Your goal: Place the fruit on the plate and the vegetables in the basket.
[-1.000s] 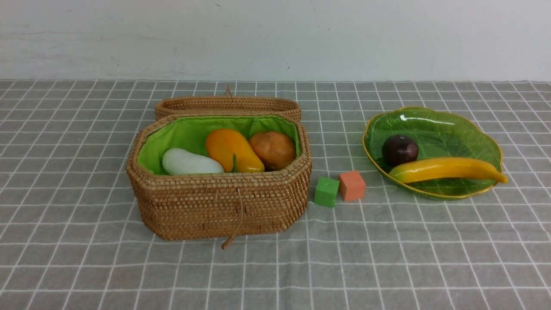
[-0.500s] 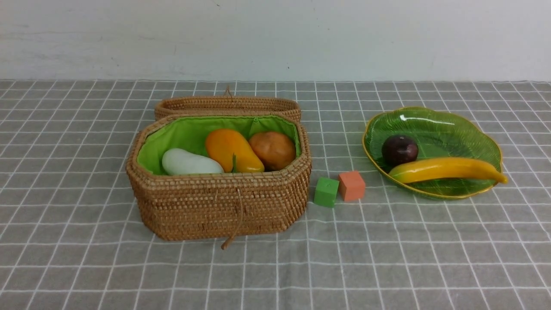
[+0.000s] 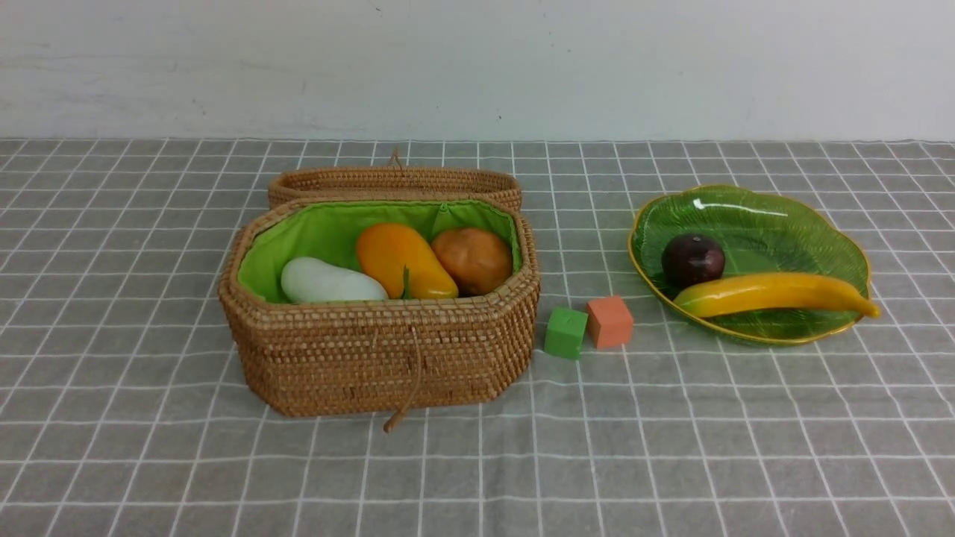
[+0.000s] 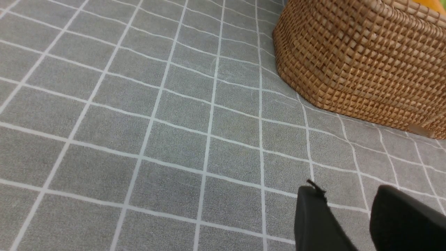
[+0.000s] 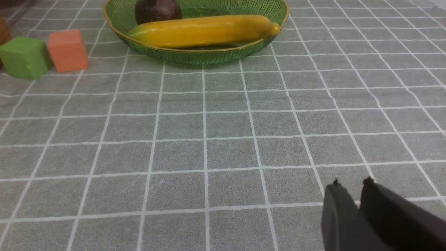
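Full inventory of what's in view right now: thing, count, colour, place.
basket: 1, tan wicker, green lining, lid open behind, left of centre
radish: 1, white, in basket
oval piece: 1, orange-yellow, in basket
potato: 1, orange-brown, in basket
green cube: 1, on cloth beside basket
orange cube: 1, touching the green cube
plate: 1, green glass, right
plum: 1, dark maroon, on plate
banana: 1, yellow, on plate
tablecloth: 1, grey checked
left hand: black, open, empty
right hand: black, empty

Green cube [image 3: 565, 333] touching orange cube [image 3: 609, 321]
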You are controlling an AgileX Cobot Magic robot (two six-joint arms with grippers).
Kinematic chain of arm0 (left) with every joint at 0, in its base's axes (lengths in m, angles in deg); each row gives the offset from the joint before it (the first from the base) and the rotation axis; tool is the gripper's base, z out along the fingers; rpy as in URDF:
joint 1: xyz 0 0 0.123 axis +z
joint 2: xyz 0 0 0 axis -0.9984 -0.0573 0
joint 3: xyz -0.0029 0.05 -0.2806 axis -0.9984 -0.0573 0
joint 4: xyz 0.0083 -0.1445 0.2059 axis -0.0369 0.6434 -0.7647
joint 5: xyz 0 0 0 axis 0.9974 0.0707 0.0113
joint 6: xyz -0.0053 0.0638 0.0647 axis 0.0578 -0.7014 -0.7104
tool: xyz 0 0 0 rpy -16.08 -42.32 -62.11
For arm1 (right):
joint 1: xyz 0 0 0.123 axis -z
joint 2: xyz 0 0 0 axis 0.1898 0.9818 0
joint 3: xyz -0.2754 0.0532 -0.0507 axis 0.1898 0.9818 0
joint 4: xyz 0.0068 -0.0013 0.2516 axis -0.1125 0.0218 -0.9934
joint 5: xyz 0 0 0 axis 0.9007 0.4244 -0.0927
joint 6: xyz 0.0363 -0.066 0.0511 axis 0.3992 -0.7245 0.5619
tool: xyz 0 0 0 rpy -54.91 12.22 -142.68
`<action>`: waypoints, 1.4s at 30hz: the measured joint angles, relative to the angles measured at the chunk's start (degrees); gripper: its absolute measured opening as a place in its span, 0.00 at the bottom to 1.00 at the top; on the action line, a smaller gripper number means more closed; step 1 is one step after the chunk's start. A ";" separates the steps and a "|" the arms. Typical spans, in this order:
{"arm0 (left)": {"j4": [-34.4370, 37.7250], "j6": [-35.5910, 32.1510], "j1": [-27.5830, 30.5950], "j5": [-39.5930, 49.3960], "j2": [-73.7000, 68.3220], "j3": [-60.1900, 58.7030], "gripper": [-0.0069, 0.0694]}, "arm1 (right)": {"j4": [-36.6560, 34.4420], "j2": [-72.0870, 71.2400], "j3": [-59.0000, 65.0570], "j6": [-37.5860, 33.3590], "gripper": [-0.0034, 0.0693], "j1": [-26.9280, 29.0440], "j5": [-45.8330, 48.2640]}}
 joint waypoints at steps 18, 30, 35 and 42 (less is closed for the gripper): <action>0.00 0.00 0.00 0.00 0.00 0.00 0.40 | 0.00 0.00 0.00 0.00 0.22 0.00 0.00; 0.00 0.00 0.00 0.00 0.00 0.00 0.40 | 0.00 0.00 0.00 0.00 0.24 0.00 0.00; 0.00 0.00 0.00 0.00 0.00 0.00 0.40 | 0.00 0.00 0.00 0.00 0.25 0.00 0.00; 0.00 0.00 0.00 0.00 0.00 0.00 0.40 | 0.00 0.00 0.00 0.00 0.26 0.00 0.00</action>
